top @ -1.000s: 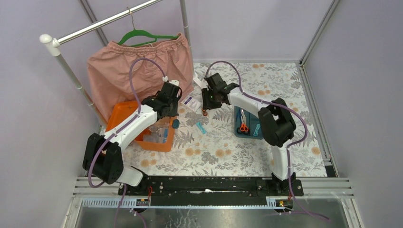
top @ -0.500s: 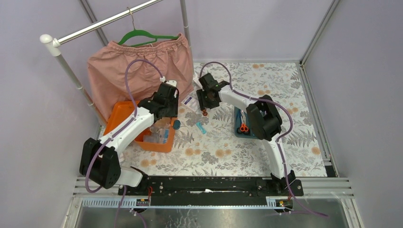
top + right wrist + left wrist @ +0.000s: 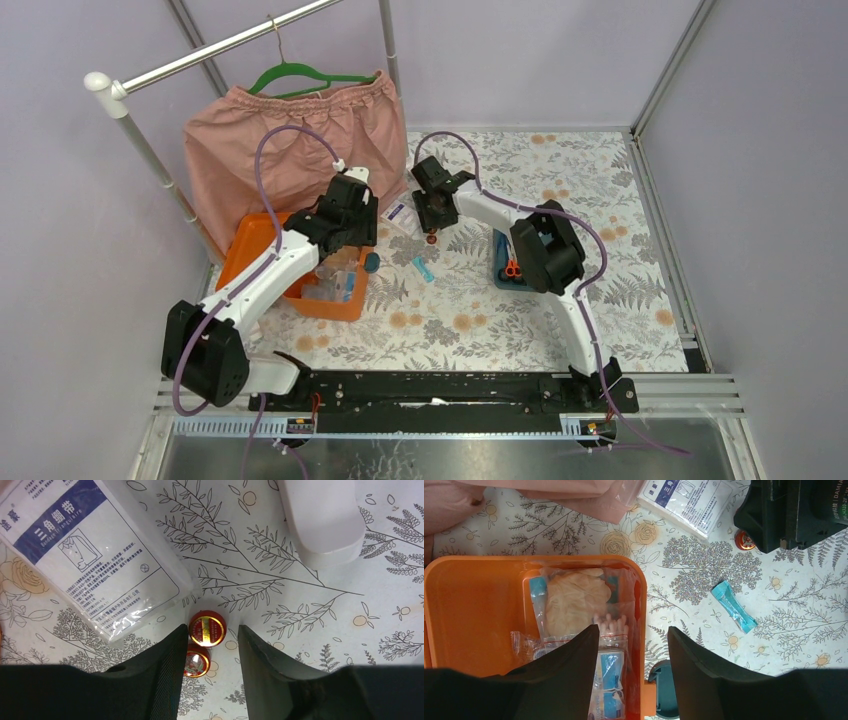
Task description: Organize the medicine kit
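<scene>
We're looking at a table [image 3: 470, 335] in floral-print cloth, plain lilac walls [image 3: 520, 50] behind and beside it; at the table's far left, a white rail [image 3: 215, 46] carries a pink garment [image 3: 250, 150] on a green hanger [image 3: 300, 72].

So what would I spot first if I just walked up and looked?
The bright orange box on the left jumps out first, stuffed with little packets. Behind it a big pink cloth hangs on a green hanger. In the middle, the right gripper sits open over two shiny red tins.
</scene>
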You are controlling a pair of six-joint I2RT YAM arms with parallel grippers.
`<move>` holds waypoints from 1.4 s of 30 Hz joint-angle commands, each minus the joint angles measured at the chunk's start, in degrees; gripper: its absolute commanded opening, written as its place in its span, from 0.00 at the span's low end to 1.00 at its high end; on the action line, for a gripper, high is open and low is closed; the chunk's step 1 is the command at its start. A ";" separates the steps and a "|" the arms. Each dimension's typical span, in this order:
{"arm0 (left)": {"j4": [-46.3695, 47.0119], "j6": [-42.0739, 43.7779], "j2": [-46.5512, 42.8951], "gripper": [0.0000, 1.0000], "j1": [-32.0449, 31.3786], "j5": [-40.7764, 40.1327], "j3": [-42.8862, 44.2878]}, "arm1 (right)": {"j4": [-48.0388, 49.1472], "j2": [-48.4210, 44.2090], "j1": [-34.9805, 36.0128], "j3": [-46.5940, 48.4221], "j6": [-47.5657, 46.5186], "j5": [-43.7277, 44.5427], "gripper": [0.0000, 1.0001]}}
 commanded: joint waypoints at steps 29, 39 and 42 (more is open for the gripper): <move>7.06 -0.64 -11.45 0.80 0.52 -3.41 -3.92 | 6.15 -37.42 -11.48 -34.73 7.99 -0.48 0.31; 7.86 -1.30 -11.69 0.80 0.52 -2.28 -2.41 | 2.75 -46.48 -19.28 -48.13 7.88 6.84 0.30; 7.90 -1.52 -10.86 0.80 0.52 -0.83 -1.02 | 4.24 -45.43 -21.47 -47.97 7.47 7.38 0.30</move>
